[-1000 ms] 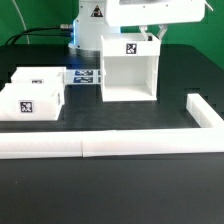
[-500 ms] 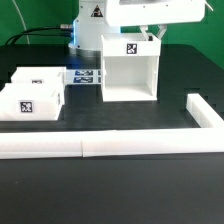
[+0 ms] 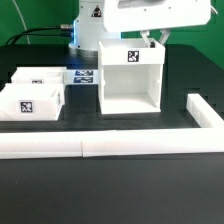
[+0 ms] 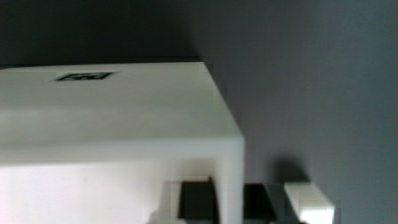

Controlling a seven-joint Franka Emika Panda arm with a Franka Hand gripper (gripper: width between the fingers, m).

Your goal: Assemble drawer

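Shifted nearer, the drawer shell [image 3: 130,85] seems gripped by fingers [image 3: 152,40].

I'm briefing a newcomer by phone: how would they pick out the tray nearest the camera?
Find the tall open-fronted drawer shell mid-table, then look to the exterior view's left, where two low trays sit. The front tray is the one closer to the long border wall than the back tray, its tag facing the camera.

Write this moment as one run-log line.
gripper: shut on shell wall | front tray, back tray: outside shell | insertion: not yet done
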